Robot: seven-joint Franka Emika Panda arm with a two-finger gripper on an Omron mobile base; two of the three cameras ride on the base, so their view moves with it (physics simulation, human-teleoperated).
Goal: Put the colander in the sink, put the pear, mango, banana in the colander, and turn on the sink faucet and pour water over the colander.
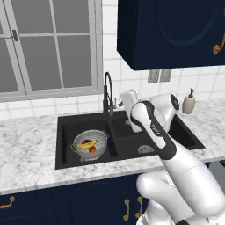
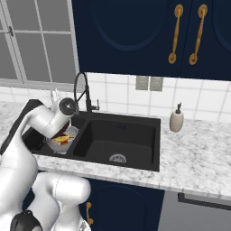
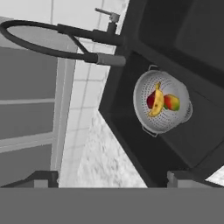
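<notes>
The silver colander (image 1: 102,139) (image 3: 146,120) stands in the left basin of the black sink (image 1: 65,136) (image 2: 126,135). In it lie the yellow banana (image 1: 87,143) (image 3: 156,103), the red-green mango (image 1: 92,149) (image 3: 172,103) and the dark maroon pear (image 3: 150,100), which is partly under the banana. The black gooseneck faucet (image 1: 107,93) (image 2: 82,90) (image 3: 65,43) rises behind the divider, its small lever (image 3: 106,12) at the side. My gripper (image 3: 113,178) is open and holds nothing; it hovers over the sink beside the faucet. No water stream is in view.
A beige soap dispenser (image 1: 189,103) (image 2: 176,119) stands on the marble counter (image 1: 30,145) right of the sink. The right basin has a round drain (image 2: 117,158). A window (image 1: 44,44) is behind the faucet, and dark blue cabinets (image 2: 135,31) hang above.
</notes>
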